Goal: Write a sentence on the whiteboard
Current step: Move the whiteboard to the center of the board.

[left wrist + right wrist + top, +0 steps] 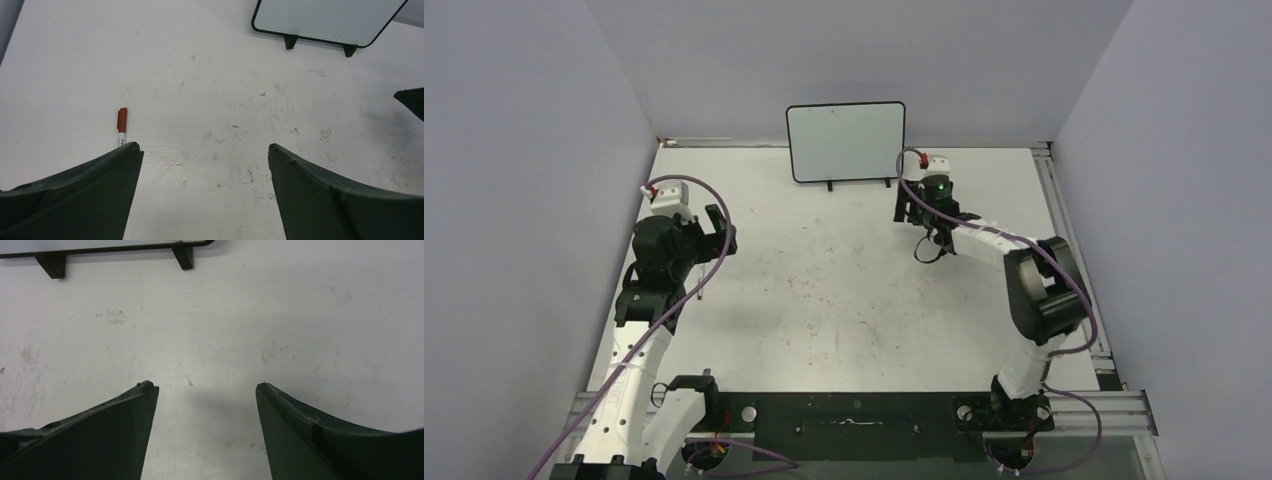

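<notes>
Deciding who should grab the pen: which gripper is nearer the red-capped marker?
Left. The marker lies just beside the left gripper; the right gripper hangs across the table, near the whiteboard.

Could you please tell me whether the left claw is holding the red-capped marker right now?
No, the marker lies on the table, just outside the open left claw.
</notes>
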